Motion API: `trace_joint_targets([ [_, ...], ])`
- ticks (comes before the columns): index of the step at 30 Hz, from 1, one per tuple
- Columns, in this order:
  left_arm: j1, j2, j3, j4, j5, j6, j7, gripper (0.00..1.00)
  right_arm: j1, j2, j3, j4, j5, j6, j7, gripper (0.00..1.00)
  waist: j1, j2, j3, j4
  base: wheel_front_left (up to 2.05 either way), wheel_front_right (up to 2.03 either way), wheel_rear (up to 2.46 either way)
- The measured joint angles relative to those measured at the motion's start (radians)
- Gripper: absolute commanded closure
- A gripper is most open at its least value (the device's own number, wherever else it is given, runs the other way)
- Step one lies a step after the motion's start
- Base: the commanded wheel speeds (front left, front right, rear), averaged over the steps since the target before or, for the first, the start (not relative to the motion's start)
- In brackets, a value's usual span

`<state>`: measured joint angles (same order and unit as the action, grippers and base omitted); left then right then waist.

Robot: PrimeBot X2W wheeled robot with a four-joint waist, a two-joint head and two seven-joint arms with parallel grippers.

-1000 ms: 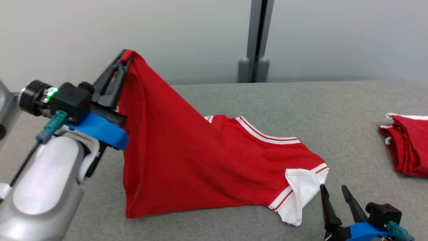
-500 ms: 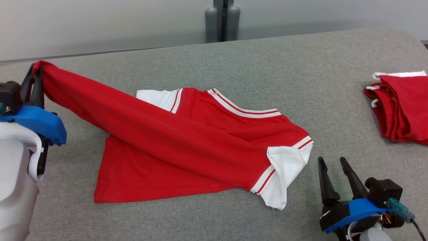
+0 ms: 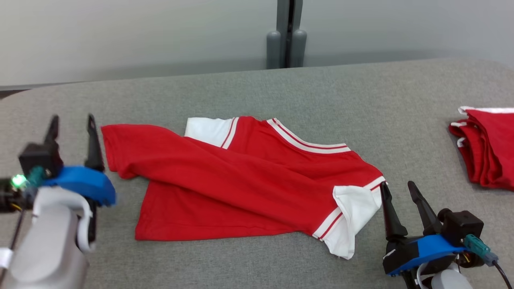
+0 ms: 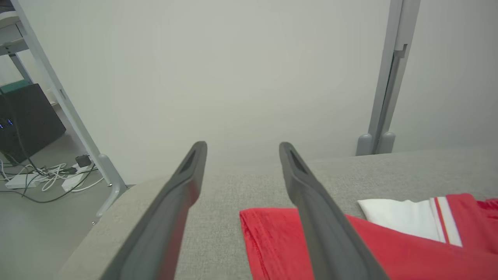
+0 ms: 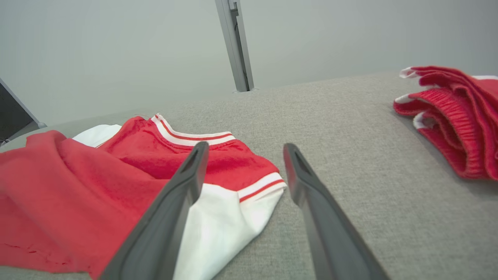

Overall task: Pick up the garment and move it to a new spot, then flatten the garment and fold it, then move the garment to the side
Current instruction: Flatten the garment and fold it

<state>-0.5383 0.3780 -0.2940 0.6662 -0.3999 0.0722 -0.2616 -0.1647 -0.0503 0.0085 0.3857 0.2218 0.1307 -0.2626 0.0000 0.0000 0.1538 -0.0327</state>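
A red garment (image 3: 241, 180) with white sleeves and striped trim lies on the grey table (image 3: 257, 96), a fold of cloth running from its left corner toward the right sleeve. Just left of that corner my left gripper (image 3: 72, 122) stands open, holding nothing; the left wrist view shows its open fingers (image 4: 241, 146) above the garment's red corner (image 4: 272, 237). Beside the white right sleeve (image 3: 353, 208) my right gripper (image 3: 396, 188) is open and empty. In the right wrist view that gripper (image 5: 243, 149) sits just over the sleeve (image 5: 229, 217).
A stack of folded red garments (image 3: 488, 146) lies at the table's right edge, also in the right wrist view (image 5: 455, 116). A grey post (image 3: 286, 36) stands behind the table. Off the table's left end are a frame leg (image 4: 78, 124) and floor cables (image 4: 46, 181).
My left gripper has lowered the raised corner of the garment to the table, opened and let it go. The head camera has shifted. The right gripper stays open by the sleeve.
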Motion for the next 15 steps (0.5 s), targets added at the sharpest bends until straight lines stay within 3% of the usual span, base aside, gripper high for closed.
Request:
trace_joint_targets([
  [9, 0.312, -0.144, 0.059, -0.132, 0.045, -0.047, 0.0, 0.0, 0.047, 0.0, 0.012, 0.028, -0.015, 0.0, 0.0, 0.0, -0.0002, 0.0, -0.098, 0.027, 0.0, 0.0, 0.0],
  [15, 0.448, -0.209, 0.123, -0.164, 0.073, -0.076, 0.0, 0.0, 0.07, 0.0, 0.023, 0.04, -0.028, 0.0, 0.0, 0.0, -0.0002, 0.0, -0.14, 0.025, 0.0, 0.0, 0.0],
])
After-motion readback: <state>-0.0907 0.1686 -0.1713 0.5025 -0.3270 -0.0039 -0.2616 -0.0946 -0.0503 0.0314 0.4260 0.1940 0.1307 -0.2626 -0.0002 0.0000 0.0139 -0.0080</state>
